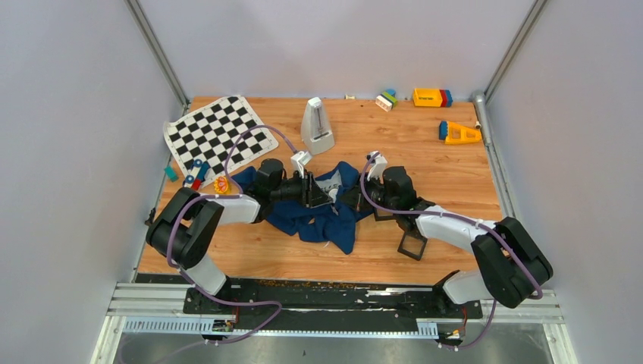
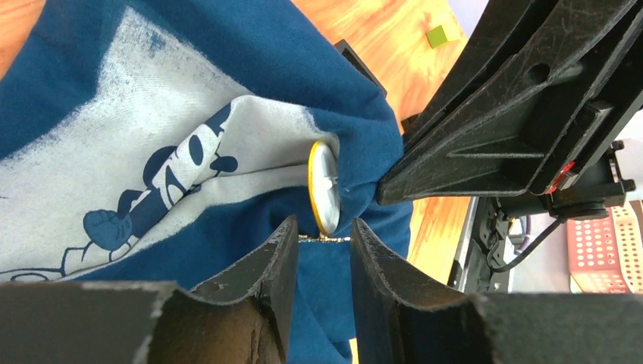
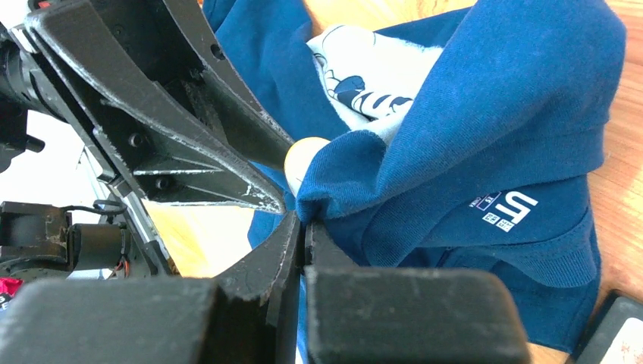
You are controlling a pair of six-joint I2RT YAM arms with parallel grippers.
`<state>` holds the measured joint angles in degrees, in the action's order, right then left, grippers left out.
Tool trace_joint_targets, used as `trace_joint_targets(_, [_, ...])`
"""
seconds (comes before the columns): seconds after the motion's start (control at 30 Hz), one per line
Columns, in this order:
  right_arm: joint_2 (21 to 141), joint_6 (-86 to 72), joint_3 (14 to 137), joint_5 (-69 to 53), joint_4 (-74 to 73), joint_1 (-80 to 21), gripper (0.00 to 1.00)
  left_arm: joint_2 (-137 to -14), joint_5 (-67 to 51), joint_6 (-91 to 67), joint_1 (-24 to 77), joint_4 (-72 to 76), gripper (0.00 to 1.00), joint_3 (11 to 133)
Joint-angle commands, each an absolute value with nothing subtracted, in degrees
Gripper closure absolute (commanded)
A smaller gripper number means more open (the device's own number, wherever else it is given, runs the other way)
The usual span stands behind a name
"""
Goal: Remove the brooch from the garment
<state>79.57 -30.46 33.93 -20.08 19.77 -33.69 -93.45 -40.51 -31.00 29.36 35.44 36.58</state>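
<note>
The navy garment (image 1: pixel 322 220) lies bunched at the table's middle, and its grey-white Mickey print (image 2: pixel 152 167) shows in the left wrist view. The brooch (image 2: pixel 324 187) is a small round piece with a gold rim, pinned on a raised fold and seen edge-on. It also shows pale in the right wrist view (image 3: pixel 298 158). My left gripper (image 2: pixel 324 241) is open a little, its fingertips on either side of a thin gold pin just under the brooch. My right gripper (image 3: pixel 303 221) is shut on the garment fold beside the brooch. Both grippers meet over the garment in the top view.
A black-and-white chequered cloth (image 1: pixel 216 136) lies at the back left, with a yellow-red toy (image 1: pixel 221 184) and small pieces near it. A white wedge-shaped object (image 1: pixel 317 125) stands behind the garment. Black square frames (image 1: pixel 413 246) lie by the right arm. Coloured blocks (image 1: pixel 432 97) sit at the back right.
</note>
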Motion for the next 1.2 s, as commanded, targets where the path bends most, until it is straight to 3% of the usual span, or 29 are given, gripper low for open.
trace_joint_targets(0.0, [78.78, -31.55, 33.66, -23.16, 24.79, -34.01, 1.00, -93.83, -42.31, -31.53, 29.76, 38.56, 0.63, 38.93])
trace_joint_targets(0.2, [79.36, -31.72, 33.77, -24.34, 25.56, -34.00, 1.00, -93.77, -42.40, -31.39, 29.79, 38.67, 0.70, 39.00])
trace_joint_targets(0.27, [79.37, -31.73, 33.66, -24.39, 25.62, -34.01, 1.00, -94.01, -42.43, -31.26, 29.79, 38.27, 0.78, 39.28])
trace_joint_targets(0.37, [79.36, -31.73, 33.67, -24.35, 25.66, -34.01, 1.00, -94.21, -42.22, -30.61, 29.79, 37.58, 0.99, 39.56])
trace_joint_targets(0.4, [79.41, -31.73, 33.71, -24.46, 25.66, -34.02, 1.00, -94.06, -41.98, -29.96, 29.79, 36.42, 1.00, 39.73])
trace_joint_targets(0.63, [79.30, -31.82, 33.69, -24.90, 25.94, -34.01, 1.00, -90.21, -33.83, -21.62, 32.14, 23.73, 1.00, 42.13])
trace_joint_targets(0.83, [77.39, -31.96, 32.75, -23.24, 26.14, -34.01, 1.00, -87.10, -20.04, -13.38, 36.19, 10.19, 1.00, 45.79])
trace_joint_targets(1.17, [72.51, -32.17, 30.42, -16.64, 25.15, -33.88, 1.00, -83.30, -6.19, -9.80, 36.61, 0.78, 1.00, 47.18])
